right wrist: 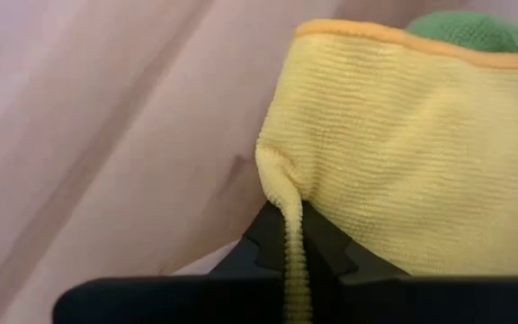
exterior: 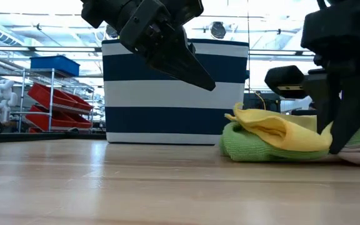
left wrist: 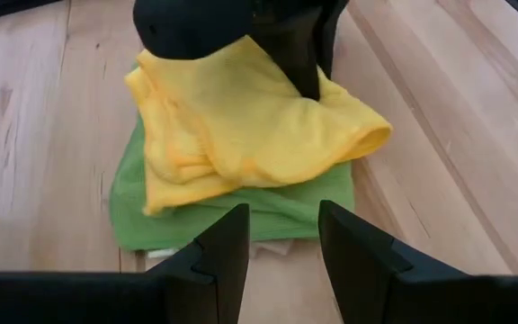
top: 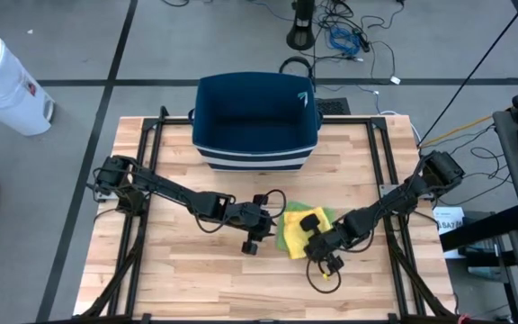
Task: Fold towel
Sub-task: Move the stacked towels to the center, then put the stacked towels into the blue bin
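Observation:
A yellow towel (top: pixel 299 215) lies crumpled on top of a green towel (top: pixel 288 238) in the middle of the wooden table. In the left wrist view the yellow towel (left wrist: pixel 241 126) covers most of the green towel (left wrist: pixel 214 211). My right gripper (right wrist: pixel 293 256) is shut on the yellow towel at its right side, where it shows in the high view as my right gripper (top: pixel 313 225). My left gripper (left wrist: pixel 281 256) hovers open just left of the pile, above the table, touching nothing. My right gripper pinches a puckered bit of the yellow towel's edge (right wrist: pixel 286 193) between its two fingers. The fingers slant steeply down from the table's right side. The cloth bunches into a ridge at the fingers, and the rest of the towel lies slack on the green one.
A navy basket with white stripes (top: pixel 254 121) stands at the table's far middle, behind the towels. A pale cloth edge (left wrist: pixel 272 247) peeks out under the green towel. Bare wood lies along the near edge (top: pixel 241 292). Black frame rails (top: pixel 142 180) run down both sides.

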`<state>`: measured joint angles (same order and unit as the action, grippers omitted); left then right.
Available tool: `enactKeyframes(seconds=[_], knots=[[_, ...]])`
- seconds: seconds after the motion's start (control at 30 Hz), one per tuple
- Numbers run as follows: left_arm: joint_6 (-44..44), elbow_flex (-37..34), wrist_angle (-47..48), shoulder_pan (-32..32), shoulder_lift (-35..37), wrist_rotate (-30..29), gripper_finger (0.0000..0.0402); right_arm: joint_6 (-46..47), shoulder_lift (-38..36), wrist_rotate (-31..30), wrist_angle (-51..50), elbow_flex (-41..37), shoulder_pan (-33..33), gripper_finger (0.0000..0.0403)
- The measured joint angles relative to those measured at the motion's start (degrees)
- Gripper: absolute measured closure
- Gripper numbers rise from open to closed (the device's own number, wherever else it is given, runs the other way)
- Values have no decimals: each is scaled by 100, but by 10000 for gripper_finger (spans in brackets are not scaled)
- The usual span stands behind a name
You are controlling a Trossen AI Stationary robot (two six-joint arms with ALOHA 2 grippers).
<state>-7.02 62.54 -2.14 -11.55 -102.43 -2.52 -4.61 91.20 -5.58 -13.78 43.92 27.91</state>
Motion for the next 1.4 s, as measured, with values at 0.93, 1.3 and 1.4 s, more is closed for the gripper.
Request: enactKeyframes(seconds=[0.93,1.3,1.4], knots=[[52,0,-112,11,0,0,259,883,-178,-47,-1061,925,502,156],[66,0,-143,11,0,2,259,2992,-179,-38,-2751,975,642,186],[73,0,-143,11,0,2,259,3312,-179,-90,-3043,975,709,186]])
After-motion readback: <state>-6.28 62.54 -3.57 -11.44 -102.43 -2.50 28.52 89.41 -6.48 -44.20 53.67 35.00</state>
